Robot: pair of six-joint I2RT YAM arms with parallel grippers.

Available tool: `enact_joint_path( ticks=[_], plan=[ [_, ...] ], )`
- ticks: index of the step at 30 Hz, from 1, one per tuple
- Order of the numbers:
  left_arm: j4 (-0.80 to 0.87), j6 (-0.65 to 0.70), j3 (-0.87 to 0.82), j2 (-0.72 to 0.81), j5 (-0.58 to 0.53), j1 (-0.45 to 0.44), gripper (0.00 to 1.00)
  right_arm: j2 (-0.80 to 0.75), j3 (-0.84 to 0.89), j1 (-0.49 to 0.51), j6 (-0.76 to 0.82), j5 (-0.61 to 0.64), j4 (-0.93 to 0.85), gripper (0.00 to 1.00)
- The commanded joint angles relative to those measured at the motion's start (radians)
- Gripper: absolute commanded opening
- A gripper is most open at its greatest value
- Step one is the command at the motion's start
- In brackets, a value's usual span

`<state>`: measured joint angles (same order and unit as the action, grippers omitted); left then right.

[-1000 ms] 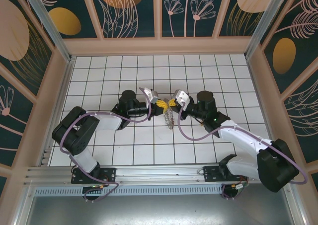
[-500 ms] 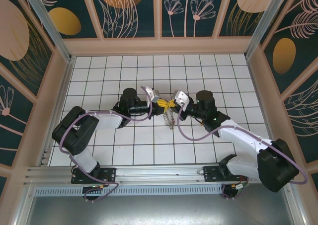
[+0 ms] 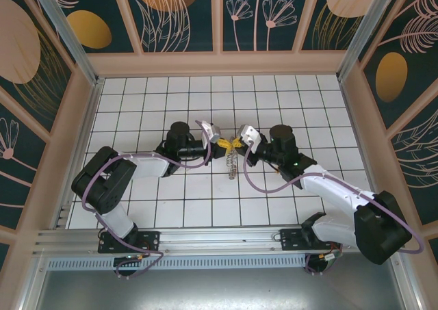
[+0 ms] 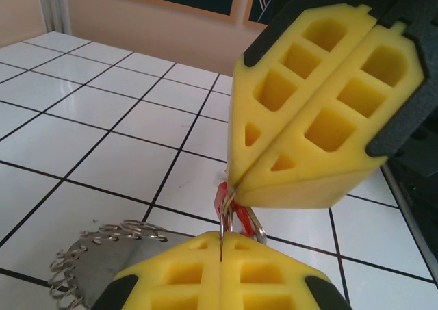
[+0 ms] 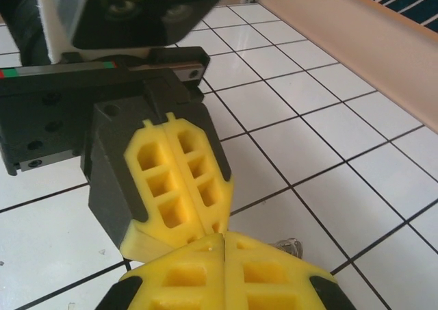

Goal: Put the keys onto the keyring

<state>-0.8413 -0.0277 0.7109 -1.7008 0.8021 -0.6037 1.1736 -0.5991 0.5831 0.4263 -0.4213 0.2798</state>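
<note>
left end effector (image 4: pixel 221 247), right end effector (image 5: pixel 224 245), closed

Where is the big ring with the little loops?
The keyring is mid-table in the top view, just on the near side of where the left gripper and right gripper meet tip to tip.

Counter (image 3: pixel 137 207): white square tiles with dark grout, under and around the left tool (image 3: pixel 224 144) and right tool (image 3: pixel 239 141).
Back wall (image 3: pixel 185 16): dark teal panels with pale leaves and orange ovals, beyond the tools.
Rail (image 3: pixel 205 241): aluminium, along the counter's near edge, behind the tools.
</note>
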Motion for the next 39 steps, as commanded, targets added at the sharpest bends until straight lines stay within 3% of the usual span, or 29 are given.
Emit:
enact_joint_path(
  ticks=[1, 7, 12, 16, 28, 39],
  plan=[
    [-0.092, -0.024, -0.027, 0.011, -0.007, -0.003, 0.00, -0.010, 0.020, -0.024, -0.086, 0.062, 0.032, 0.00],
    [-0.144, -0.046, -0.035, 0.000, -0.008, -0.002, 0.00, 0.000, 0.010, -0.026, -0.118, 0.060, 0.054, 0.00],
    [-0.114, -0.040, -0.027, -0.004, 0.000, -0.002, 0.00, -0.009, -0.011, -0.022, -0.099, -0.015, 0.071, 0.00],
    [-0.077, -0.022, -0.020, -0.003, 0.008, -0.004, 0.09, -0.006, -0.026, -0.013, -0.079, -0.054, 0.068, 0.00],
    [0.009, 0.019, 0.025, 0.000, 0.021, -0.003, 0.22, 0.001, -0.044, 0.001, -0.043, -0.066, 0.040, 0.00],
    [0.043, 0.036, 0.044, -0.001, 0.017, -0.004, 0.21, 0.006, -0.055, 0.004, -0.028, -0.106, 0.016, 0.00]
  ],
)
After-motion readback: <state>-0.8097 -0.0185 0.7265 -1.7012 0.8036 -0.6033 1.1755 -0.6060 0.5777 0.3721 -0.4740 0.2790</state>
